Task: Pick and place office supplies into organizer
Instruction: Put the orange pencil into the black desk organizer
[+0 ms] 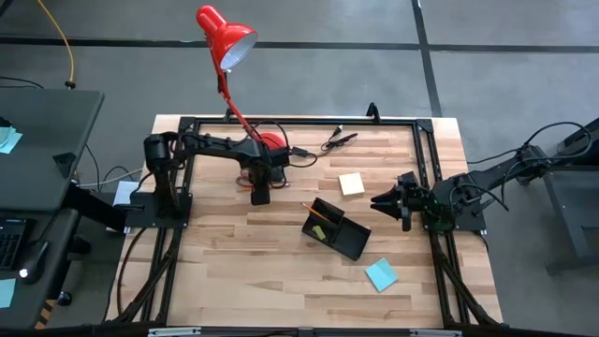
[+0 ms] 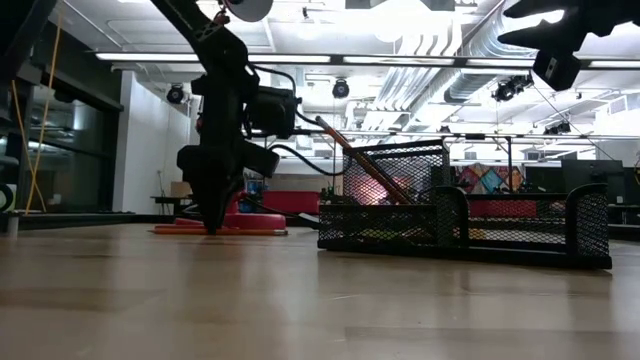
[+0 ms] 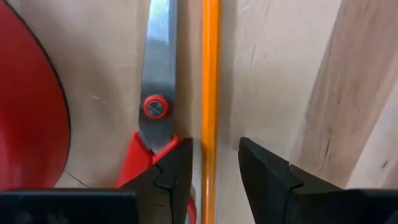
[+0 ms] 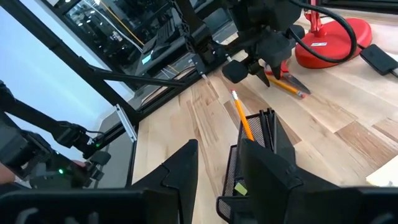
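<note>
My left gripper [image 3: 214,165] is open and low at the table [image 1: 259,197], pointing down. Its fingers stand on either side of an orange pencil [image 3: 210,74] without touching it. Red-handled scissors [image 3: 158,56] lie flat right beside that pencil, partly under one finger. The black mesh organizer [image 1: 348,243] sits mid-table with another pencil [image 4: 242,118] leaning in its tall compartment. A pale yellow pad [image 1: 352,183] and a teal pad [image 1: 381,274] lie flat on the table. My right gripper [image 1: 379,199] is open and hovers above the table, just right of the organizer.
The red desk lamp's base [image 1: 273,143] stands just beyond the left gripper, and its stem leans toward the far edge. A black cable with clips [image 1: 339,140] lies near the far edge. The black metal frame [image 1: 426,159] runs around the tabletop. Bare wood lies toward the near edge.
</note>
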You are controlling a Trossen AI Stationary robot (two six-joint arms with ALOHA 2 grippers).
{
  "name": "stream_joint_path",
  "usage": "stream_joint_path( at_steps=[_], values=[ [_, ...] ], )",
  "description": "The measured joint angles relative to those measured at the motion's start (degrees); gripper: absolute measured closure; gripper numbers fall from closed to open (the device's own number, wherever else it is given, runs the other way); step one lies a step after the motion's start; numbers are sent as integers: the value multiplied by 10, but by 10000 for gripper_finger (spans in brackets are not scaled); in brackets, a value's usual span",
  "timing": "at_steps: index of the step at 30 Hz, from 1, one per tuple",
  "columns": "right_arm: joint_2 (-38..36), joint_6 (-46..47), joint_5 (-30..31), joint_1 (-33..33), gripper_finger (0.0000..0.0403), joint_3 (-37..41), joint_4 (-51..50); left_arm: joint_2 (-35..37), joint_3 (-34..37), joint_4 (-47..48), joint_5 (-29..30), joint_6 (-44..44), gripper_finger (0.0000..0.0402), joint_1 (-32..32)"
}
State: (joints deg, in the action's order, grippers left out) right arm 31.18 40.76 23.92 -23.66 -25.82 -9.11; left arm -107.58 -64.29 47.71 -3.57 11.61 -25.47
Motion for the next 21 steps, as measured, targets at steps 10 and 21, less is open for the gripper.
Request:
stream_joint_path(
  at_steps=[10,21],
  values=[
    [0,12,5,0,286,0,-11,-14,-4,-1,5,-11,305,7],
    [0,18,11,0,286,0,-19,-11,-3,-4,6,-11,395,11]
  ],
)
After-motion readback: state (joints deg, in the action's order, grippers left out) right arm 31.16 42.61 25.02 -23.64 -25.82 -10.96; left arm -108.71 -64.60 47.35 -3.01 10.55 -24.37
